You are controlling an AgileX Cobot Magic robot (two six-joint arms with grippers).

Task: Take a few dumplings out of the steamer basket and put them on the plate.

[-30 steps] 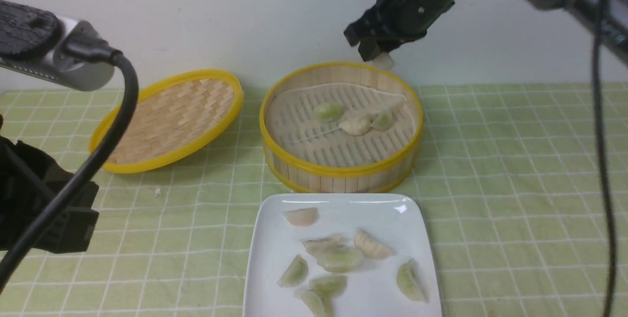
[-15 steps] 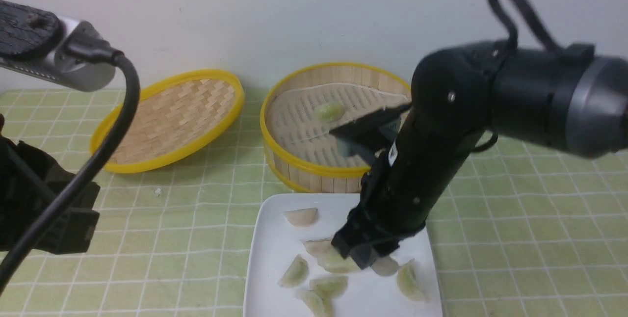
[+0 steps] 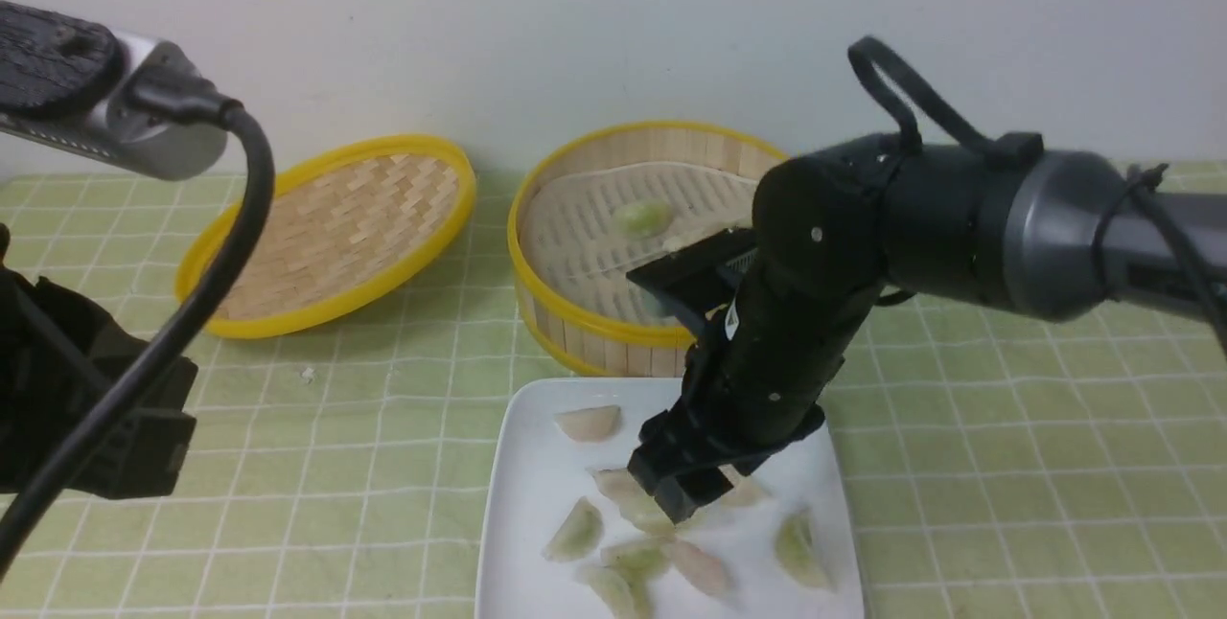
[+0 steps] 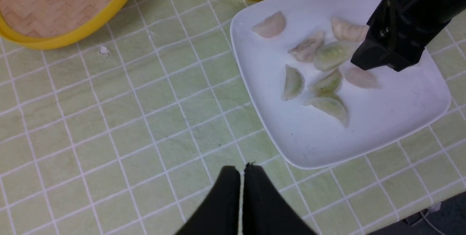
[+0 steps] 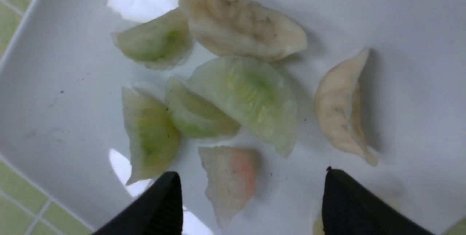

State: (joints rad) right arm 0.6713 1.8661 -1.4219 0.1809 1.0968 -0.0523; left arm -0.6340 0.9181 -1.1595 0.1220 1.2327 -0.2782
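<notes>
Several small crescent-shaped pleated dumplings (image 4: 333, 55), pale green, cream-white and pinkish, lie on the glossy white square plate (image 3: 537, 494) with rounded corners, most of them bunched near its middle and some touching one another. The black right pincer (image 3: 685, 496) hangs just above that bunch, pointing down at the plate, its jaws spread wide and holding nothing. In the right wrist view its two black fingertips (image 5: 160, 206) stand far apart, and one pinkish dumpling (image 5: 229, 178) lies flat on the plate in the gap between them, closer to one fingertip than the other, with a strip of bare plate showing on each side of it. Two pale green dumplings and a cream-white one lie just beyond it, away from the fingertips. The round bamboo-slat steamer basket (image 3: 594, 327) with yellow rims stands just behind the plate, and a few pale green and cream-white dumplings rest on its slatted floor; the right arm hides part of that floor. The shallow woven yellow-rimmed lid (image 3: 335, 231) lies to the basket's left, apart from it. The black left pincer (image 4: 242, 167) is closed tight, finger against finger with nothing between, over the green checked cloth (image 3: 1007, 408) far to the left of the plate and well apart from the dumplings
</notes>
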